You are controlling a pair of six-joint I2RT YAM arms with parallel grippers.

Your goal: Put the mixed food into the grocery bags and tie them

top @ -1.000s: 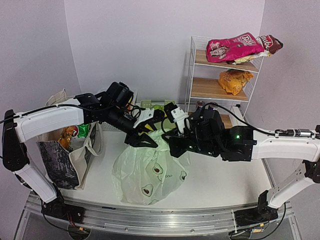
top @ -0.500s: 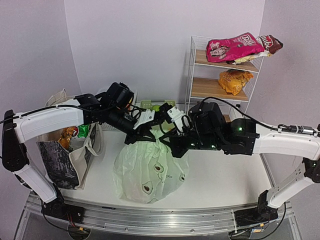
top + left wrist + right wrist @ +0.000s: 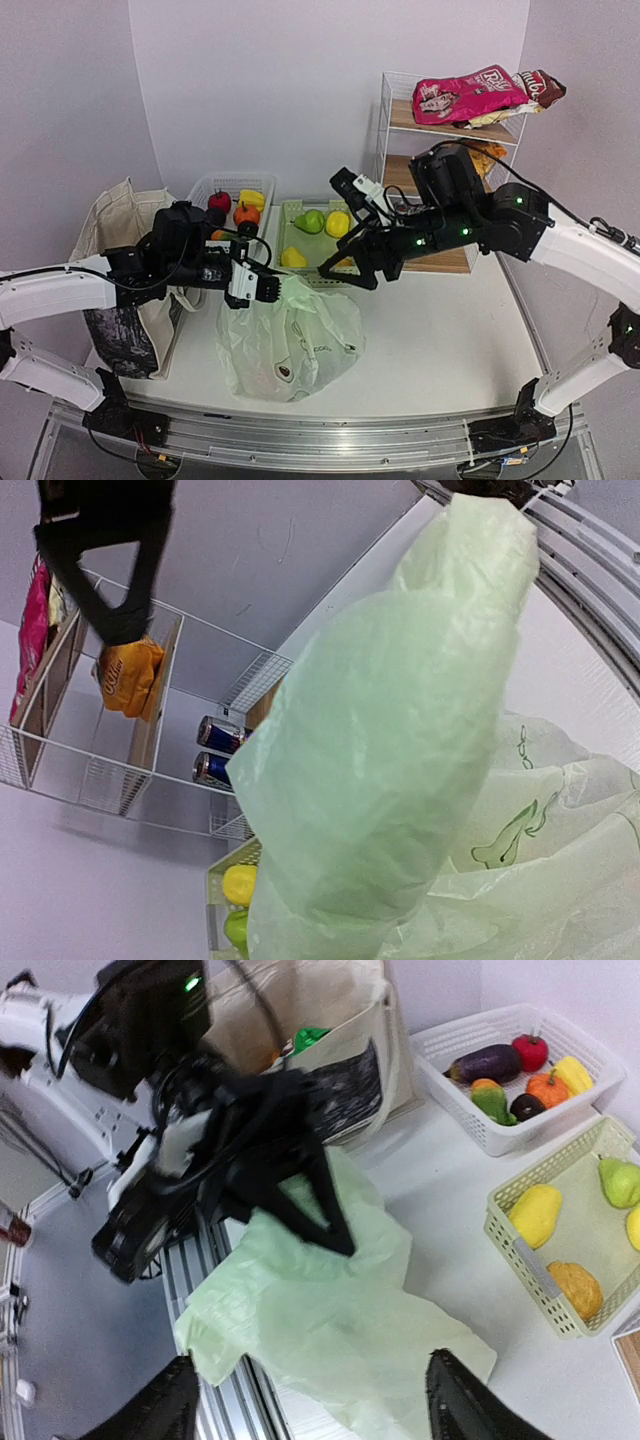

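Note:
The pale-green avocado-print bag [image 3: 290,335] lies bulging on the table, one handle drawn up to the left. My left gripper [image 3: 272,288] is shut on that handle; in the left wrist view the green plastic [image 3: 390,740] covers the jaws. Above and behind the bag, my right gripper [image 3: 350,274] hangs open, holding nothing. In the right wrist view it [image 3: 310,1365] hovers open over the bag [image 3: 340,1330]. The beige canvas tote [image 3: 125,265] stands at the left with a green packet [image 3: 310,1038] inside. Two drink cans [image 3: 215,752] and an orange snack packet [image 3: 130,675] sit on the shelf.
A white basket [image 3: 205,187] of toy fruit and vegetables and a green basket [image 3: 292,215] holding pears and yellow fruit stand at the back. The wire shelf [image 3: 385,130] at the right carries a pink snack packet [image 3: 465,95] on top.
My right gripper has opened, let go of the green bag and risen. My left gripper has shut on the handle and pulled it left toward the tote.

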